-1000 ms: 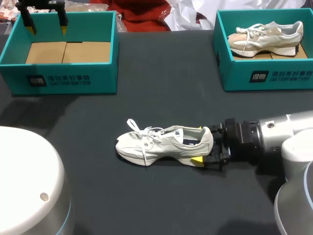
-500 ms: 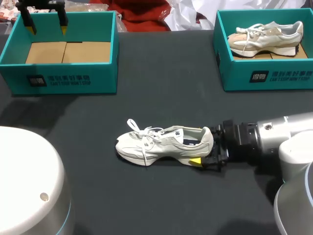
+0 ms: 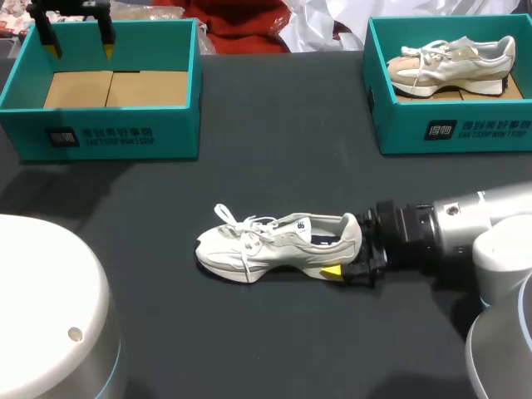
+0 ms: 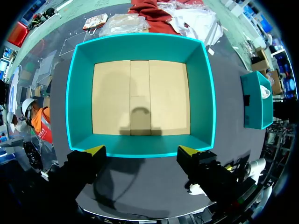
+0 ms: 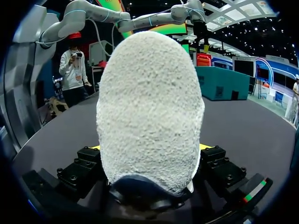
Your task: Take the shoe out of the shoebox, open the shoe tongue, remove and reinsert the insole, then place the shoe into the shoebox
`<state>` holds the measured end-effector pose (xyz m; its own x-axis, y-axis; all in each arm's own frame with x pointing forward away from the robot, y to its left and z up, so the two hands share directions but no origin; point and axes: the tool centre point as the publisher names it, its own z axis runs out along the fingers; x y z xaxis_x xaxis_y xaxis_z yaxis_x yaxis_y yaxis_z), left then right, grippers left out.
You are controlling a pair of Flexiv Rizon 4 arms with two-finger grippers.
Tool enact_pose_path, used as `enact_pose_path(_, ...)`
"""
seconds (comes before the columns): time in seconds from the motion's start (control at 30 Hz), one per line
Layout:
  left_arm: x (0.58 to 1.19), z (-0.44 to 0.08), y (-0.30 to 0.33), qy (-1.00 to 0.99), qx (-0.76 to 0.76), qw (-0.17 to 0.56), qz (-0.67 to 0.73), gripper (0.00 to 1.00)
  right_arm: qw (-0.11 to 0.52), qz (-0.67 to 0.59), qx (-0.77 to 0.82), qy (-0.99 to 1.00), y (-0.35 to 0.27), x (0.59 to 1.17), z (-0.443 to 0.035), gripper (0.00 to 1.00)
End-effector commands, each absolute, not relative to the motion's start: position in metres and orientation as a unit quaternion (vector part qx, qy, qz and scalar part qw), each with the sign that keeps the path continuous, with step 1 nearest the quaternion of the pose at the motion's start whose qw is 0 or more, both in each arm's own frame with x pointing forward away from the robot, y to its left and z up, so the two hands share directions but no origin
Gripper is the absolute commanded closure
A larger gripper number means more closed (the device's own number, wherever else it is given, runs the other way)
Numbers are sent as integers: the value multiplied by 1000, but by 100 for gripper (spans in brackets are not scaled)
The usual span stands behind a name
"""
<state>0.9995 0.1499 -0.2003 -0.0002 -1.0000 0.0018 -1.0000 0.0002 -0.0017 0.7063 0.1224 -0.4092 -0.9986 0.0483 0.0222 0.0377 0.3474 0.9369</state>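
Seemingly clamped on the heel of the shoe (image 3: 278, 243) with the right end effector (image 3: 342, 247) (far finger hidden). Lengthwise across the middle of the desk (image 3: 274, 166), toe pointing straight away from that wrist. Far nearer than the left end effector (image 3: 81, 48), spread open above its shoebox (image 3: 100, 137).

Count log, I read from the remote console | shoeboxes: 2, both teal: left shoebox (image 3: 108, 133), right shoebox (image 3: 453, 131) | shoes: 2, both pale: loose shoe (image 3: 278, 245), boxed shoe (image 3: 453, 62) | grippers: 2: left gripper (image 3: 81, 48), right gripper (image 3: 353, 249) | yellow fingertips (image 3: 332, 271) I make out in head view: 3
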Motion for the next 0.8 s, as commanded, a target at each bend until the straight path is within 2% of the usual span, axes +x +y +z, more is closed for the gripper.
enact_pose_path(0.03,1000,-200,150,-707,707,0,1,0,-8,566,20,824,123,713,-409,100)
enact_pose_path(0.8,1000,-200,150,-707,707,0,1,0,-13,573,15,820,122,711,-411,100)
